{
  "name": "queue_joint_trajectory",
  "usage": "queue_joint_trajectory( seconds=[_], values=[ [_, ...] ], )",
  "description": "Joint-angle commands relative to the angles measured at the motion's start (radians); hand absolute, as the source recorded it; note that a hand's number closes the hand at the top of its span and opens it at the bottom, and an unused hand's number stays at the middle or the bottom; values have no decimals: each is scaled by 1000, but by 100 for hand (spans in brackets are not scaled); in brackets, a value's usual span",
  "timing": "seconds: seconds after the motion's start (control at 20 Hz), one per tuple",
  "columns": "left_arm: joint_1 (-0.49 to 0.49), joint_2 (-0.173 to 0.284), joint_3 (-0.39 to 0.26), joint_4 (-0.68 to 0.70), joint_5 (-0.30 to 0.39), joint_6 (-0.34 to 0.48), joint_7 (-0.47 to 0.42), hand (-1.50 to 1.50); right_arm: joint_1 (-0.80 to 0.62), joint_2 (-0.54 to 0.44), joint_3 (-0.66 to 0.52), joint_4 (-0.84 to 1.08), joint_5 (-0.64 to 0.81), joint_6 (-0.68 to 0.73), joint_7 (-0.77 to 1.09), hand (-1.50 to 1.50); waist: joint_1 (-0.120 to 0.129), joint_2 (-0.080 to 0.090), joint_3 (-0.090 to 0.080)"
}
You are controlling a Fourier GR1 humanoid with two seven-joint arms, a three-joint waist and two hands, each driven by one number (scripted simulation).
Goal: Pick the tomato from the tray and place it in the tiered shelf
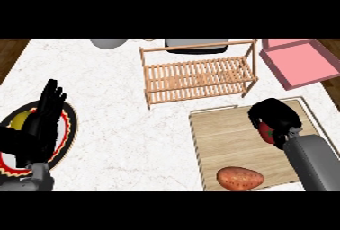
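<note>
The red tomato (267, 133) is on the wooden tray (219, 134) at the right, mostly hidden under my right hand (275, 117), whose fingers curl round it. Only a red strip with a green stem patch shows beside the palm. The wooden tiered shelf (197, 74) stands beyond the tray, toward the counter's far middle, with nothing on its slats. My left hand (41, 121) rests open at the left with fingers up, in front of a plate.
A reddish potato (239, 178) lies at the tray's near edge. A red-rimmed plate (68, 130) with a yellow fruit (22, 118) sits at the left. A pink box (299, 63) is at the far right. A grey bowl (108, 42) and a dark pan (196, 46) are at the back.
</note>
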Motion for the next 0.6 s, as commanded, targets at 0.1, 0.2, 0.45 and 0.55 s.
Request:
queue_joint_trajectory(
  seconds=[0.1, 0.2, 0.45, 0.55],
  values=[
    [18, -6, 9, 7, 5, 3, -13, 0, 96, 331, 9, -104, -11, 12, 332, 150, -9, 14, 38],
    [15, 5, 16, -10, 13, -4, -4, 0, 122, 350, 19, -160, -45, 24, 378, 150, -1, 14, 41],
    [11, -15, 2, 1, 12, 1, 1, 0, 129, 354, 111, -370, -136, 30, 524, 150, 6, 13, 41],
    [25, -2, 7, 7, 4, -4, -12, 0, 141, 356, 97, -456, -246, -21, 572, 150, 7, 12, 44]
  ],
)
